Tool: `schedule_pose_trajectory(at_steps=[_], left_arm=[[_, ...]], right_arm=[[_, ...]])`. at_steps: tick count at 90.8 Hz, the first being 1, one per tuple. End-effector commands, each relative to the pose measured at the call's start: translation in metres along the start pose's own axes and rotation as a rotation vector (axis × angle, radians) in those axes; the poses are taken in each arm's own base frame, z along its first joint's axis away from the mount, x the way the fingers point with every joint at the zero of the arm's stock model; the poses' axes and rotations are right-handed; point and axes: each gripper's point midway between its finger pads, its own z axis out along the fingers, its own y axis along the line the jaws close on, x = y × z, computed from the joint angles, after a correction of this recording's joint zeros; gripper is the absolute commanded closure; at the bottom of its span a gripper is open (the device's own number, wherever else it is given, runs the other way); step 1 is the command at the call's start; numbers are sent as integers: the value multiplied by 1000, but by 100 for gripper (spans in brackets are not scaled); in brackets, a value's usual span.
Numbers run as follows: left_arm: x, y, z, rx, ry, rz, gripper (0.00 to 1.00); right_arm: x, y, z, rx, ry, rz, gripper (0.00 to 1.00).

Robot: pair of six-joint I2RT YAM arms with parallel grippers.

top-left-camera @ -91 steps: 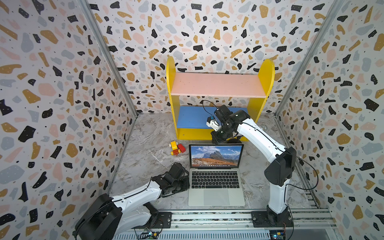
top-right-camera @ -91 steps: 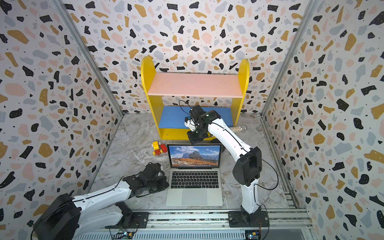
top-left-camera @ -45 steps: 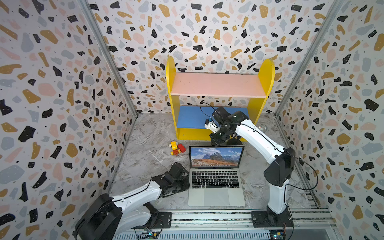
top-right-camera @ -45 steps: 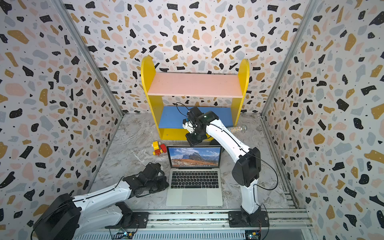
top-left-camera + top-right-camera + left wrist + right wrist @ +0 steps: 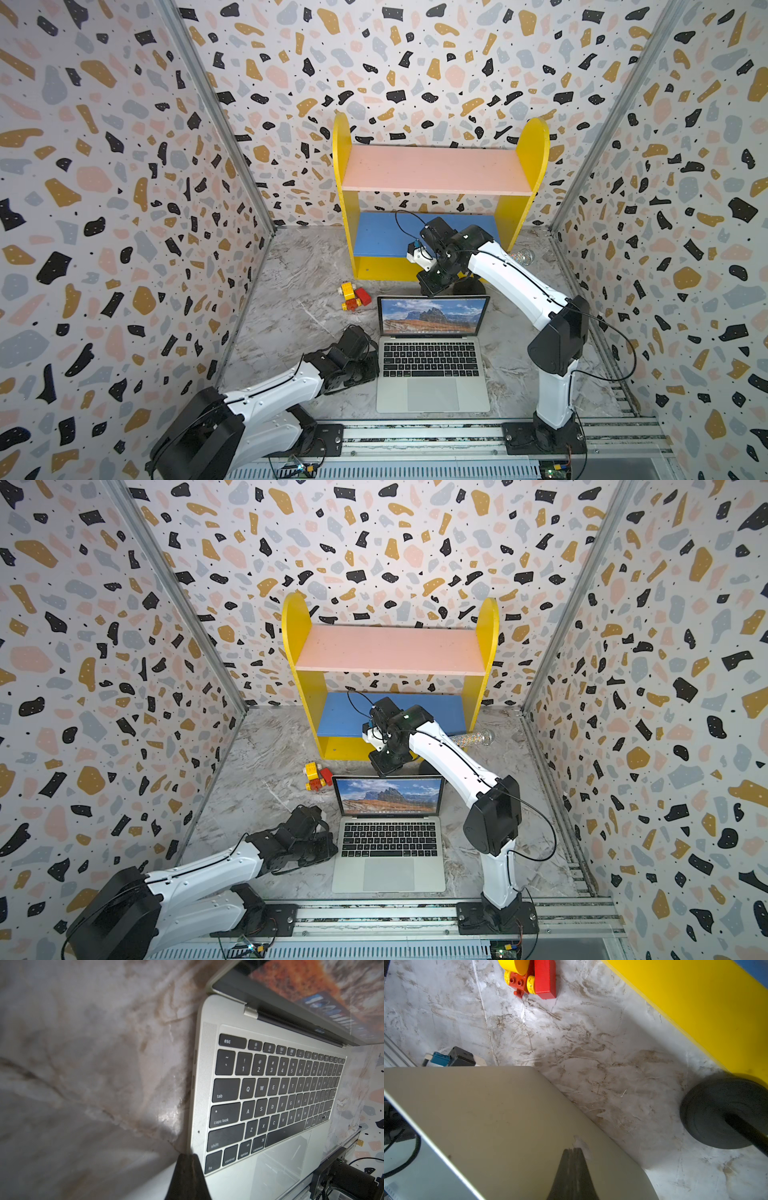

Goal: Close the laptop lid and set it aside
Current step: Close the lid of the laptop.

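Pressing clenched behind the flat silver-grey laptop lid [image 5: 432,316], the right end effector [image 5: 573,1150] has tipped it slightly forward; closing begins; the thin aluminium laptop [image 5: 432,395] sits on the marbled counter [image 5: 299,299], left end effector [image 5: 188,1157] clenched alongside.

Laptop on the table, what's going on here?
The laptop stands open on the marble table, screen lit. The right gripper, shut, is behind the laptop lid, over its outer face. The left gripper, shut, sits at the base's left edge. Lid not yet closed.
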Motion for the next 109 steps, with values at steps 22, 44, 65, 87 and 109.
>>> schedule_pose_trajectory(at_steps=[22, 44, 65, 87, 109], left_arm=[[4, 12, 1, -43, 3, -15, 100], [3, 14, 1, -48, -1, -21, 100], [3, 15, 0, -50, -3, -24, 100], [4, 16, 0, -52, -1, -29, 100], [3, 17, 0, -54, -3, -32, 100]], right_arm=[[40, 15, -12, -2, 85, -9, 100], [47, 19, -13, -1, 87, -19, 100], [51, 23, -14, 2, 88, -28, 100], [59, 28, -11, 9, 104, -39, 100], [61, 32, -17, 12, 90, -44, 100]])
